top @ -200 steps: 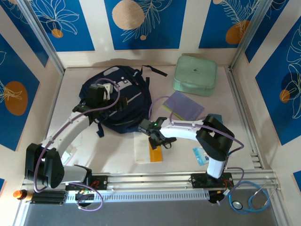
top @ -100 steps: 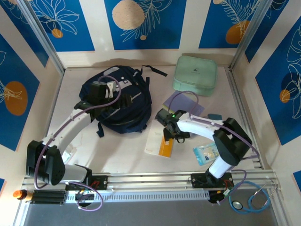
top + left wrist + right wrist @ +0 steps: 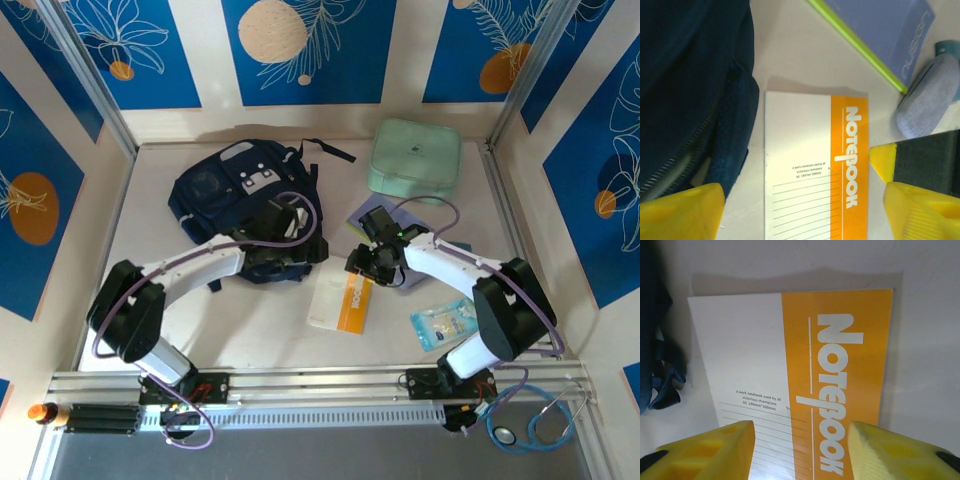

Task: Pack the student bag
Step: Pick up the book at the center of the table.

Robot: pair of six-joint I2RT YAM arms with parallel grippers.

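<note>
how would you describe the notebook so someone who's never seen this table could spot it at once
Find the big dark navy backpack at the back left; just off its near right side a thin notebook lies flat. Its white cover with an orange band reading "Notebook" sets it apart from the lilac, green-edged book behind it.

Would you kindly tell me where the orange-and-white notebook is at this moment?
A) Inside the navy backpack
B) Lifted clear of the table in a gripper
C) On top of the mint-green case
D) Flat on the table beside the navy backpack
D: the notebook lies flat on the table, just right of the navy backpack and outside it, with its whole cover showing.
</note>
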